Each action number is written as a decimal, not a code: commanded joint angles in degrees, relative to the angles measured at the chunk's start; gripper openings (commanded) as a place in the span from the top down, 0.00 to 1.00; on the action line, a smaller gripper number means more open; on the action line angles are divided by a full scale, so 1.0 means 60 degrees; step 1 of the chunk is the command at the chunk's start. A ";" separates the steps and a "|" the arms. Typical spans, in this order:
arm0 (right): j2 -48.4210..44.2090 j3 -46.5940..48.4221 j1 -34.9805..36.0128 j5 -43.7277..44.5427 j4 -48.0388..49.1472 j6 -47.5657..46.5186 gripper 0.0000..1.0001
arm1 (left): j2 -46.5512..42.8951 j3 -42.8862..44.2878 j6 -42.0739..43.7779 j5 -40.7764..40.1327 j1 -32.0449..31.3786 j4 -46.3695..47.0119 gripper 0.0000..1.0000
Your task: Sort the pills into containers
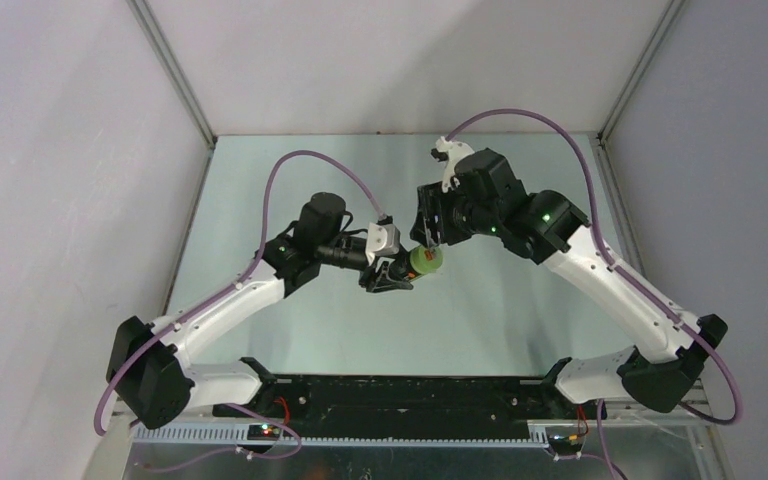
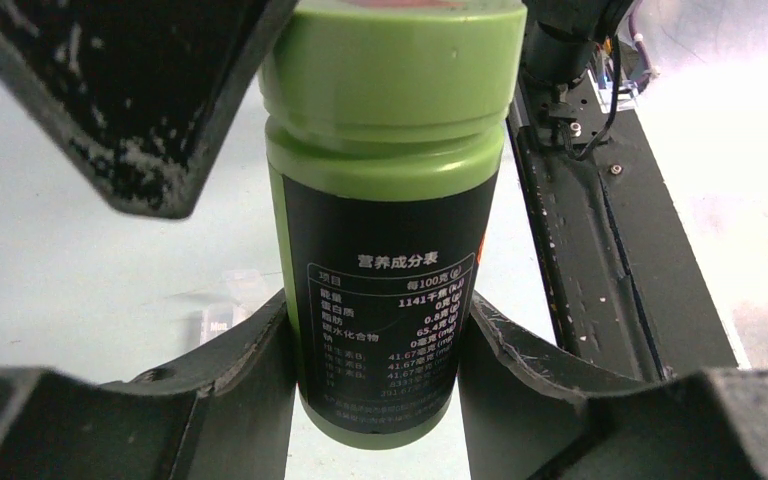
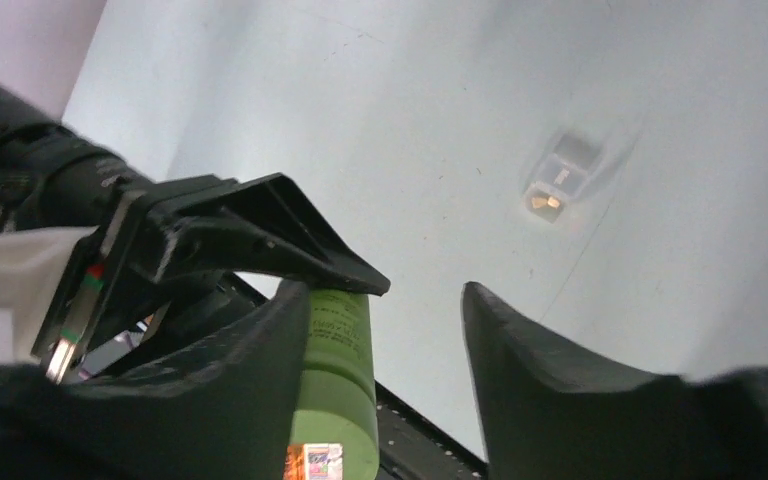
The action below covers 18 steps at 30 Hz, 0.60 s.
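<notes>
Pale table [image 1: 480, 320] below, the left gripper [image 2: 380, 330] pinches the green bottle [image 2: 385, 200] in the air. The right gripper [image 3: 385, 300] rings its cap [image 2: 390, 60]; I cannot tell if it grips. Next, twist it off. A container waits on the table.

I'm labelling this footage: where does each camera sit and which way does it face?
Top external: above, behind the bases, looking down on the table; both arms show.
Left wrist: faces the green cylindrical plastic bottle between its fingers.
Right wrist: looks past its fingers at the small clear plastic box.
Shared: the bottle.
</notes>
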 commanded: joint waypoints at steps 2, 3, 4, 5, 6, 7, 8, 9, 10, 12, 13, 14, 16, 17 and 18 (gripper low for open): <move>-0.0095 0.0495 -0.0416 0.0344 -0.0352 0.1391 0.33 | -0.0304 0.0036 0.0093 -0.0223 0.0028 0.0684 1.00; -0.0191 0.0395 -0.0525 -0.0176 -0.0161 0.1538 0.28 | -0.0311 0.0017 0.0082 -0.0258 0.0029 0.0716 1.00; -0.0391 0.0310 -0.0757 -0.0433 -0.0048 0.1604 0.25 | -0.0323 -0.0019 0.0080 -0.0288 0.0030 0.0727 1.00; -0.0624 0.0114 -0.0908 -0.0967 0.0223 0.1741 0.20 | -0.0327 -0.0033 0.0072 -0.0314 0.0030 0.0749 1.00; -0.0755 0.0001 -0.1234 -0.1225 0.0363 0.1800 0.15 | -0.0312 -0.0061 0.0068 -0.0323 0.0030 0.0758 1.00; -0.0997 -0.0264 -0.1381 -0.1817 0.0692 0.1841 0.13 | -0.0307 -0.0068 0.0076 -0.0349 0.0019 0.0764 1.00; -0.1118 -0.0393 -0.1641 -0.2118 0.0869 0.1712 0.09 | -0.0311 -0.0074 0.0077 -0.0359 0.0024 0.0765 1.00; -0.1344 -0.0644 -0.1820 -0.2699 0.1170 0.1596 0.07 | -0.0314 -0.0068 0.0067 -0.0353 0.0036 0.0774 1.00; -0.1438 -0.0744 -0.1857 -0.3215 0.1276 0.1197 0.04 | -0.0309 -0.0072 0.0065 -0.0352 0.0033 0.0770 1.00; -0.1598 -0.0847 -0.1893 -0.4085 0.1309 0.0338 0.01 | -0.0289 -0.0062 0.0064 -0.0341 0.0039 0.0767 1.00; -0.1607 -0.0809 -0.1850 -0.4358 0.1090 0.0030 0.01 | -0.0270 -0.0043 0.0056 -0.0337 0.0036 0.0774 1.00; -0.1613 -0.0763 -0.1814 -0.4717 0.0965 -0.0491 0.01 | -0.0264 -0.0037 0.0062 -0.0323 0.0033 0.0772 1.00; -0.1591 -0.0688 -0.1624 -0.4715 0.0339 -0.1186 0.01 | -0.0239 0.0006 0.0078 -0.0313 0.0038 0.0762 1.00; -0.1565 -0.0657 -0.1479 -0.4622 0.0165 -0.1384 0.01 | -0.0243 0.0018 0.0108 -0.0316 0.0032 0.0764 1.00; -0.1514 -0.0585 -0.1430 -0.4417 -0.0141 -0.1753 0.01 | -0.0243 0.0023 0.0148 -0.0306 0.0030 0.0755 1.00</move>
